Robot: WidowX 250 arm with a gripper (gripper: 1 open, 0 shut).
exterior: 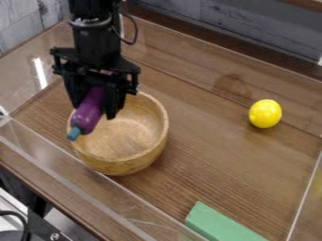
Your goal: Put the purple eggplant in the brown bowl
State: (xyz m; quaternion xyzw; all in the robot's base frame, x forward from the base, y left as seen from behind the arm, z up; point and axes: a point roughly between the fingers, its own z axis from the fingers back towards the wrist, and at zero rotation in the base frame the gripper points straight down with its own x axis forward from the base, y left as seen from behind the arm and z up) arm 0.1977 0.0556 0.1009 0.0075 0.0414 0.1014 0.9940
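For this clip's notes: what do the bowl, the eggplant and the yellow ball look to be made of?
Brown bowl: wood, going by the visible grain and thick walls, with a matte finish. Purple eggplant, held in the tool: probably plastic, since it is glossy with a teal tip. Yellow ball: smooth, plastic or rubber; I cannot tell which.

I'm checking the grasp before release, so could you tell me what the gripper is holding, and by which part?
The gripper is shut on the purple eggplant, gripping its upper end; the blue-teal stem tip hangs down over the brown bowl's left rim.
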